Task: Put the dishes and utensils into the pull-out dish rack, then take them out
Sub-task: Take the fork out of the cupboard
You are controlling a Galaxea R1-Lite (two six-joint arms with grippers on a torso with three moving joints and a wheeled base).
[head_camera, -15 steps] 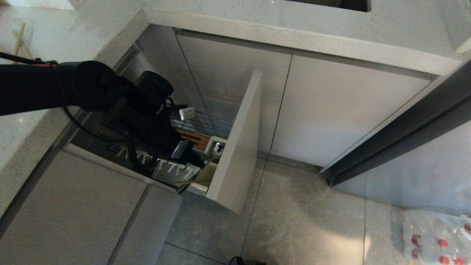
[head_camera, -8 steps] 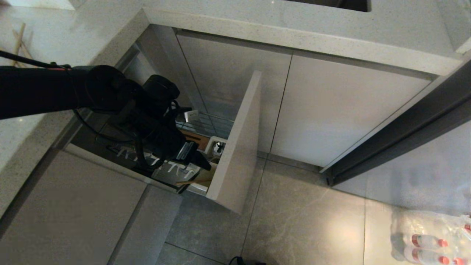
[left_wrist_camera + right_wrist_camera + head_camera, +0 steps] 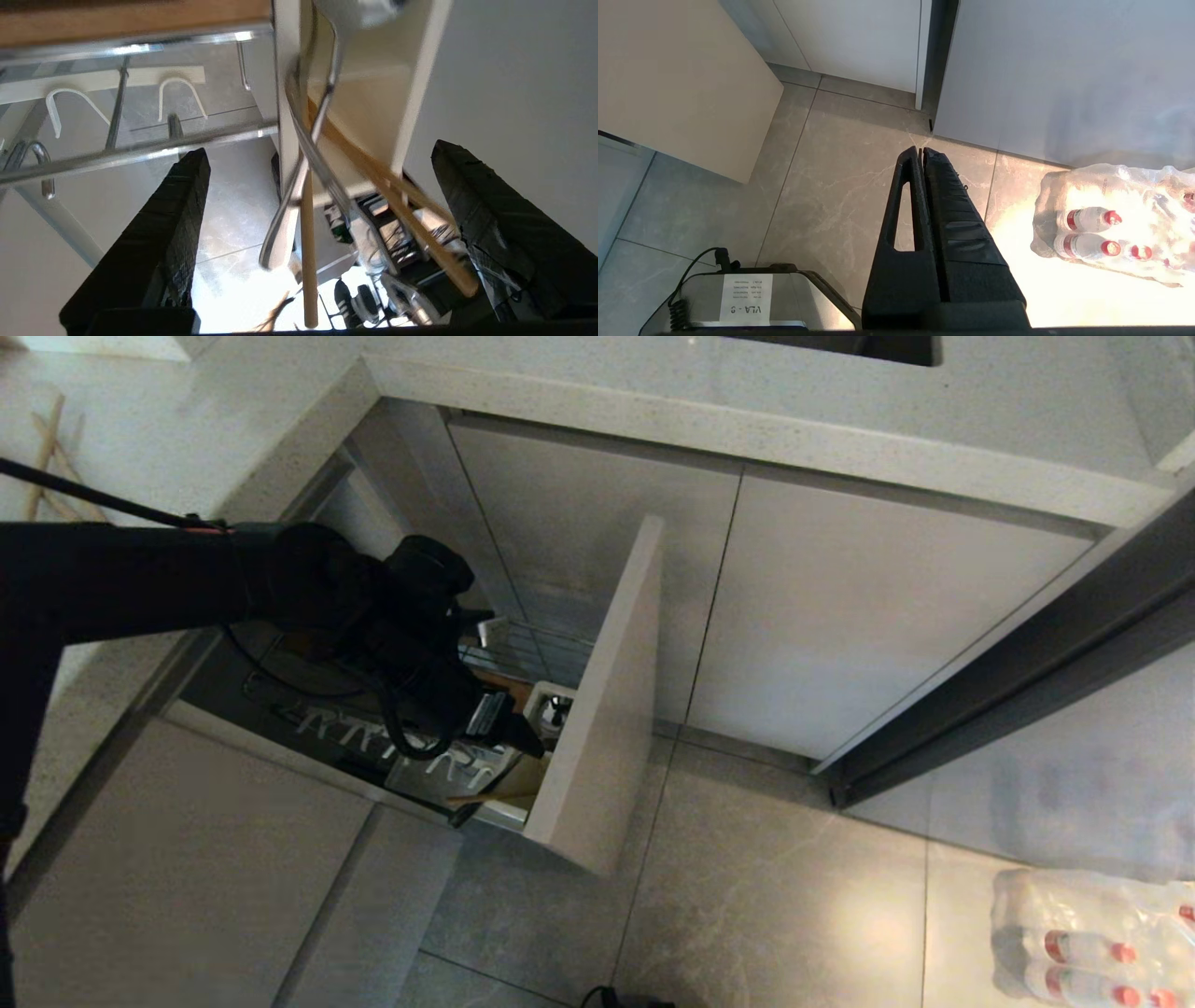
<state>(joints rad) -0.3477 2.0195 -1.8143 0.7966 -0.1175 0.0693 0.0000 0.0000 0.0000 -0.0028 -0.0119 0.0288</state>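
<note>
Left gripper (image 3: 322, 163), spread wide and empty, straddles 2 chopsticks (image 3: 308, 261) and 1 spoon (image 3: 322, 112).

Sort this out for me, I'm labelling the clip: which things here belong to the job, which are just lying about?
Job: rack, spoon, chopsticks, open left gripper.
Lying about: bottle pack, counter, parked right gripper.

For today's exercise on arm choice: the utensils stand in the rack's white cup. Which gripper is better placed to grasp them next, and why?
Left. The left gripper hangs open around the spoon and chopsticks in the white cup. The right gripper is shut over bare floor.
</note>
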